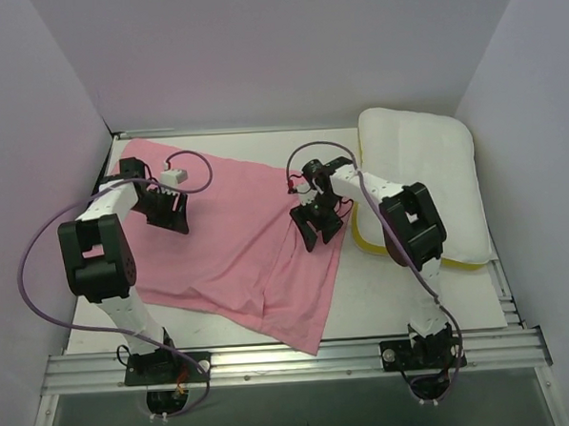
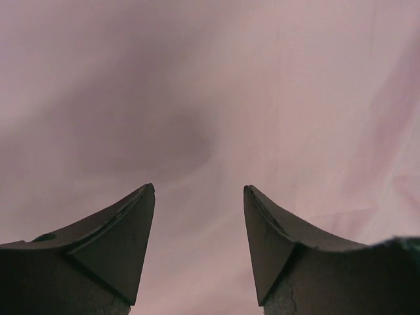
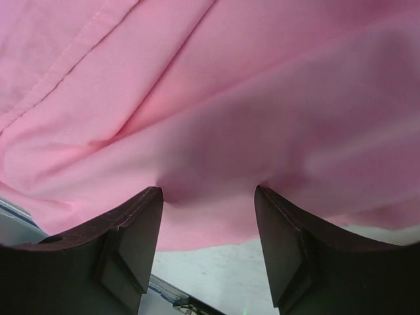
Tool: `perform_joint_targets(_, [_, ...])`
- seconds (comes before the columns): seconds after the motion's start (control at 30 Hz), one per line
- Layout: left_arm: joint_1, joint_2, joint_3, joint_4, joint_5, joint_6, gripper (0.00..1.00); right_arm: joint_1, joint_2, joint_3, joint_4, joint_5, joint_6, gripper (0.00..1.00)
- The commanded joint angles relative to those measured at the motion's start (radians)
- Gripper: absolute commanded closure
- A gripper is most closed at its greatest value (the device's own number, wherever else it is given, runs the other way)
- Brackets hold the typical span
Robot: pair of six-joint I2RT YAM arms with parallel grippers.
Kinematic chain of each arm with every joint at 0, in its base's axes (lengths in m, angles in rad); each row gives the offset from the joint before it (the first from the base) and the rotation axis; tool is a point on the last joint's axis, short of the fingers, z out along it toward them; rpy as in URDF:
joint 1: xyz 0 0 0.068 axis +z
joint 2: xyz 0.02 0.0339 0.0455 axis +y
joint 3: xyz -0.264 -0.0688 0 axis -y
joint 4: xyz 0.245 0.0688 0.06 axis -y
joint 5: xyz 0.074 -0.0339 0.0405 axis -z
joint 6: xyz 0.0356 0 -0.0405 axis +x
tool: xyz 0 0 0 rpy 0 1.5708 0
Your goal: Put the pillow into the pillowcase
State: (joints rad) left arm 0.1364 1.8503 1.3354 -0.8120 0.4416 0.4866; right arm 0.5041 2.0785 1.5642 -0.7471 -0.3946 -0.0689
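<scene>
pillowcase (image 1: 234,249) under left end effector (image 1: 170,213), right end effector (image 1: 316,227) (both spread)

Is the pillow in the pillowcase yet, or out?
Out. The pillow lies bare at the right, beside the pillowcase, which is spread flat and shows no bulge in the top view.

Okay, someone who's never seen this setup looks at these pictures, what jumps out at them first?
A big pink pillowcase, spread wrinkled over the middle and left of the table, dominates. A plump white pillow with yellow trim lies along the right side, outside it. Both tools are open at the cloth: the left tool near its far left corner, the right tool at its right edge by the pillow.
</scene>
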Motion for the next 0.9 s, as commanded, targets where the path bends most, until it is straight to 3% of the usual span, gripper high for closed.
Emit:
perform_joint_targets(0.0, [0.005, -0.002, -0.011, 0.097, 0.022, -0.083, 0.35, 0.007, 0.055, 0.019, -0.034, -0.029, -0.002, 0.42])
perform_joint_targets(0.17, [0.011, 0.0, -0.039, 0.145, 0.009, -0.15, 0.32, 0.005, 0.204, 0.193, -0.035, -0.015, 0.001, 0.44])
perform_joint_targets(0.4, [0.068, 0.095, 0.067, 0.155, -0.021, -0.194, 0.28, -0.021, 0.362, 0.549, -0.046, 0.049, 0.02, 0.38])
perform_joint_targets(0.53, [0.094, 0.237, 0.192, 0.131, -0.055, -0.235, 0.26, -0.056, 0.189, 0.501, -0.047, 0.039, 0.023, 0.3])
perform_joint_targets(0.67, [0.118, 0.332, 0.353, 0.079, -0.043, -0.255, 0.24, -0.139, -0.067, 0.349, -0.052, 0.028, 0.041, 0.12])
perform_joint_targets(0.73, [0.12, 0.331, 0.401, 0.07, 0.031, -0.249, 0.2, -0.228, -0.185, 0.269, -0.061, 0.083, 0.049, 0.05])
perform_joint_targets(0.8, [0.115, 0.287, 0.398, 0.063, 0.133, -0.238, 0.03, -0.297, -0.257, 0.234, -0.084, 0.131, 0.054, 0.0])
perform_joint_targets(0.87, [0.105, 0.242, 0.377, 0.063, 0.175, -0.233, 0.03, -0.421, -0.282, 0.189, -0.095, 0.187, 0.069, 0.0])
